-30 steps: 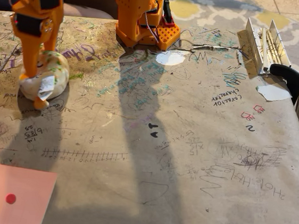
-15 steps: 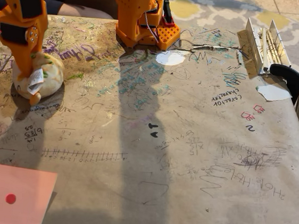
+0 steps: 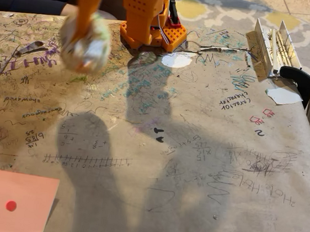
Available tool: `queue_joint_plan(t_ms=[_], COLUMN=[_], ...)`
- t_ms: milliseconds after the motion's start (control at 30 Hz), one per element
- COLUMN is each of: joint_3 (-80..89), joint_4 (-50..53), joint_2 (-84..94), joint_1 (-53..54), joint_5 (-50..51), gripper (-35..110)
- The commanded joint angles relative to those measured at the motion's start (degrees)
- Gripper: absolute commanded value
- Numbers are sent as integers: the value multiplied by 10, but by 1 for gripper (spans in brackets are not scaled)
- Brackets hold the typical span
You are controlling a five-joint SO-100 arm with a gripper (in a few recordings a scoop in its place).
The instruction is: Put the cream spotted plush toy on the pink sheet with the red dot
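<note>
Fixed view, left to right. The pink sheet with the red dot point(image 3: 13, 202) is seen flat at the lower left corner of the table point(image 3: 193, 170). Well apart from it, toward the upper left, the cream spotted plush toy point(image 3: 86, 43) is held clear of the table, motion-blurred, its shadow thrown on the paper below. The gripper point(image 3: 86, 17) is clamped on the toy from above; the fingers are smeared by blur. The orange arm base point(image 3: 148, 18) is fixed at the far edge. White paper scraps point(image 3: 283, 96) are noted at right.
</note>
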Motion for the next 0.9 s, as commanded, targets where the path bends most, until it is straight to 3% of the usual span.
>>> queue_joint_plan(t_ms=[0, 300, 533, 667, 767, 833, 867], joint_3=[-18, -110, -274, -219, -192, -364, -535], joint_4=[28, 32, 99, 25, -139, -183, -132], joint_2=[173, 410, 359, 305, 83, -253, -457], joint_1=[-41, -137, -233, -195, -120, -83, -71], joint_5=[35, 91, 121, 116, 132, 149, 163], gripper=[0, 0, 0, 0, 0, 0, 1])
